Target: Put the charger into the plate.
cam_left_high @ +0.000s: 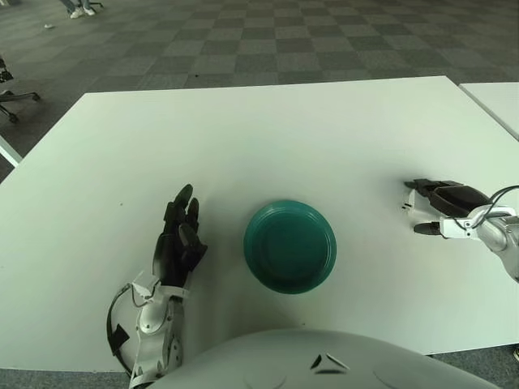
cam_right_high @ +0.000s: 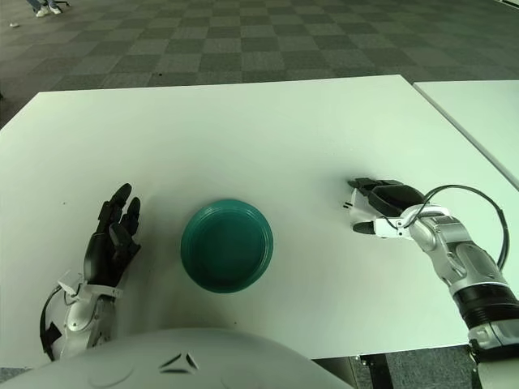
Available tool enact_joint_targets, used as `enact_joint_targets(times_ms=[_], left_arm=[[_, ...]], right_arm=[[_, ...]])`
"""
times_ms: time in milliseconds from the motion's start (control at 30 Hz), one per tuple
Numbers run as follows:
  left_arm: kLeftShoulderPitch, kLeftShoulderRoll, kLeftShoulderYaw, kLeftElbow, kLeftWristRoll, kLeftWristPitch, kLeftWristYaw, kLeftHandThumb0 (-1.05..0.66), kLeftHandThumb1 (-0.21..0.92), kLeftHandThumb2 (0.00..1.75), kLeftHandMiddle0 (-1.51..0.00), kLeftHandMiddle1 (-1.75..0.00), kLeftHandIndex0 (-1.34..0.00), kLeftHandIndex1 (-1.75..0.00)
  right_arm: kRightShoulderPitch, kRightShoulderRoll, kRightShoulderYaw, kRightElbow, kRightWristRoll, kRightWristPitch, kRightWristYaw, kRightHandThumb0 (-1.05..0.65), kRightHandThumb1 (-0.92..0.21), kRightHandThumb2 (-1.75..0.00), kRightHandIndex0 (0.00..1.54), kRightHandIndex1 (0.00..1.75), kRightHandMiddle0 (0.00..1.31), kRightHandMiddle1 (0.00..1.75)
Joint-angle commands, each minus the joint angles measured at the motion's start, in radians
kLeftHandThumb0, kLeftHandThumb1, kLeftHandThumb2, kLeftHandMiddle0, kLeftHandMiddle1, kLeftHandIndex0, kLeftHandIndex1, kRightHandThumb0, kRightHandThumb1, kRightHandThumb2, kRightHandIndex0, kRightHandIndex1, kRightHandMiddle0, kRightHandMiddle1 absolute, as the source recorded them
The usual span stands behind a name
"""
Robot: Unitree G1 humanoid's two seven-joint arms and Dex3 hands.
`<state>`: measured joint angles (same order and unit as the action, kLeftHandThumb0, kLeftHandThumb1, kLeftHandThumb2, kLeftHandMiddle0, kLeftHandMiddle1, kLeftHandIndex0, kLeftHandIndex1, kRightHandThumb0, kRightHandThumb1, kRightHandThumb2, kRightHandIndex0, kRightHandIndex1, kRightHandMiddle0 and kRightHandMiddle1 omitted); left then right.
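The white charger (cam_right_high: 360,210) lies on the white table (cam_left_high: 284,138) at the right, well to the right of the green plate (cam_left_high: 249,237), which stands empty near the table's front middle. My right hand (cam_left_high: 416,207) is down over the charger, its dark fingers (cam_left_high: 422,185) along the far side and the thumb on the near side. The hand is still open, and the charger sits flat between fingers and thumb. My left hand (cam_left_high: 180,235) shows to the left of the plate, open, with its fingers stretched forward and nothing in it.
A second white table (cam_left_high: 496,97) begins at the far right, across a narrow gap. Beyond the far edge is grey chequered floor, with a chair base (cam_left_high: 10,93) at the left.
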<state>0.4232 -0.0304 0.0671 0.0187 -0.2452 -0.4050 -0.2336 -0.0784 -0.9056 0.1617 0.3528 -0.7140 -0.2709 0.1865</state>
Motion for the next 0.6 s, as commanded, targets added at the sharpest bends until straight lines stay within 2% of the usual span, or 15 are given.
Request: enact_joint_targets(times_ms=[0,400,533,567], left_arm=[[0.017,0.0,-0.001,0.031,0.008,0.041,0.011,-0.88,0.92,1.03,-0.19,0.0,0.0,-0.54],[0.012,0.004,0.005,0.032,0.003,0.045,0.008,-0.88,0.92,1.03,-0.19,0.0,0.0,-0.54],[0.011,0.006,0.007,0.032,0.002,0.047,0.006,-0.88,0.92,1.03,-0.19,0.0,0.0,-0.54],[0.011,0.006,0.007,0.032,0.001,0.047,0.006,-0.88,0.92,1.03,-0.19,0.0,0.0,-0.54]], right_arm=[[-0.018,0.015,0.032,0.06,-0.017,-0.003,-0.013,-0.98,-0.92,-0.43,0.19,0.01,0.0,0.38],[-0.086,0.026,0.086,0.199,-0.009,-0.046,-0.07,-0.94,-0.92,-0.39,0.26,0.04,0.0,0.4],[-0.1,0.034,0.092,0.235,-0.001,-0.058,-0.096,-0.89,-0.92,-0.35,0.33,0.06,0.0,0.48],[-0.103,0.037,0.093,0.246,0.001,-0.061,-0.103,-0.87,-0.92,-0.33,0.37,0.08,0.0,0.55]])
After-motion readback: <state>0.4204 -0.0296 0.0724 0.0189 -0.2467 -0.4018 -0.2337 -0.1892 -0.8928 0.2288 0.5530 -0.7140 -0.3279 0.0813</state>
